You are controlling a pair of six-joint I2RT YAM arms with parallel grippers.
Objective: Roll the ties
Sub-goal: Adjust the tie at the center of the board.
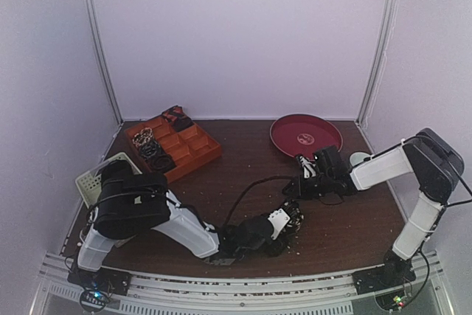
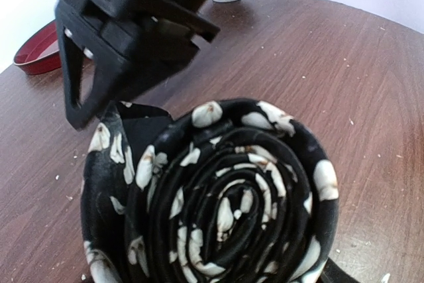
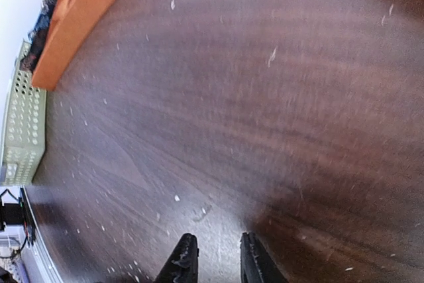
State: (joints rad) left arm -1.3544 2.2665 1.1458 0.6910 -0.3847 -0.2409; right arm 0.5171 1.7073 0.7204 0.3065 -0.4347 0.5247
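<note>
Rolled tie (image 2: 225, 197), dk wood table (image 1: 243, 164), wht walls (image 1: 236, 35)

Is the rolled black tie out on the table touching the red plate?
Apart. The left wrist view shows a stretch of bare table between the rolled tie and the red plate; the top view agrees.

White arm links (image 1: 380, 167), black joints (image 1: 435, 156); black ridged pincer fingers (image 3: 185, 263)
</note>
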